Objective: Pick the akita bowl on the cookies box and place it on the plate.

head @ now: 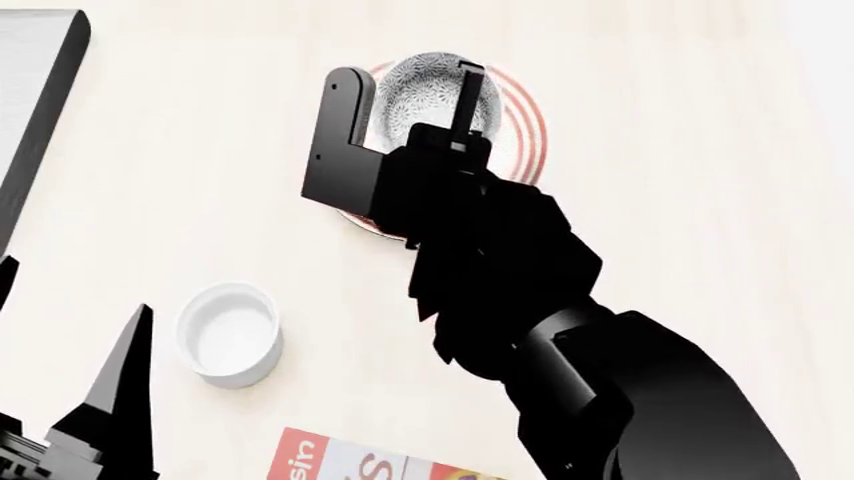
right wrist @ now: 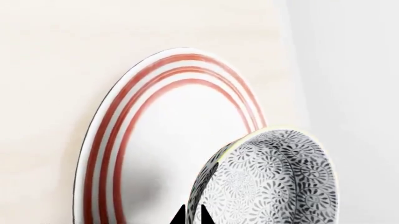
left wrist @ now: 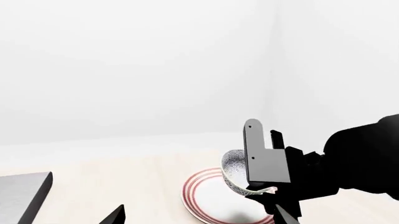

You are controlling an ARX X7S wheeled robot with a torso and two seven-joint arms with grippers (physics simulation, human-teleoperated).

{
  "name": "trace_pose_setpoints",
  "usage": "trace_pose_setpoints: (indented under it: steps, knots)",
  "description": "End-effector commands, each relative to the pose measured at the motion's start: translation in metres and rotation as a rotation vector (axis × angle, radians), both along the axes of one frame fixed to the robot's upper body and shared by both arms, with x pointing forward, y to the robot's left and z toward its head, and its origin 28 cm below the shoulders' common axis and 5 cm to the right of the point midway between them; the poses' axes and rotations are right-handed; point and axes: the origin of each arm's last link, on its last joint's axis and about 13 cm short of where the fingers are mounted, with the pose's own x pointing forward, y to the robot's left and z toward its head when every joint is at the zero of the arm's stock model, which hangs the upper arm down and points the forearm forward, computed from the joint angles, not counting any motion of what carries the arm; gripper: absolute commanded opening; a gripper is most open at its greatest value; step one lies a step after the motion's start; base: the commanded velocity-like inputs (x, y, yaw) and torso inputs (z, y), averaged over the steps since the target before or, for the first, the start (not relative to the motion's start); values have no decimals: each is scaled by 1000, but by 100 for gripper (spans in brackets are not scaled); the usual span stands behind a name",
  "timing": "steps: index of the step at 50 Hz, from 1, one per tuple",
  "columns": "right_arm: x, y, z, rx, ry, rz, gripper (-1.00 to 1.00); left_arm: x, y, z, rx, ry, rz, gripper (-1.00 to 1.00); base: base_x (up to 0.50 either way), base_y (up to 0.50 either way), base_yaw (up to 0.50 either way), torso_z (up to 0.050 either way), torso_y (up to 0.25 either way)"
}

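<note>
Speckled bowl (head: 430,100) hung over plate (head: 523,128), rim pinched in right claw (head: 461,105). Best: lower straight, centre within red rings, release once seated. Left claw (head: 100,400) state unclear.

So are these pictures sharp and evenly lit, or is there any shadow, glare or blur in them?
Left wrist view: flat, bright light, no glare, a faint grey shadow on the plate under the akita bowl. Head view: sharp edges, but the right arm's tool is plain black, its detail lost. Right wrist view: the bowl's pattern is crisp, with a soft shadow on the plate beside it.
</note>
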Motion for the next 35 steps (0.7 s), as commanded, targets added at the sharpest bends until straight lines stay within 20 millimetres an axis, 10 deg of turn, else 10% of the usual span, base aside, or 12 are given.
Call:
trace_pose_setpoints:
  steps: [1,18,19,35]
  knots:
    - [0,0,0,-17,-13,4,-100,0,1,1,-9,-8,-7,100,0,0,0,0,-250]
    - [2,-2,11,-6,-19,-7,-100,0,-1,0,-4,17,-13,100,0,0,0,0,-22]
    - [2,-2,11,-5,-22,-7,100,0,-1,0,-3,17,-13,100,0,0,0,0,0]
    - [2,-2,11,-12,-14,-5,100,-1,-1,0,-3,19,-14,100,0,0,0,0,0]
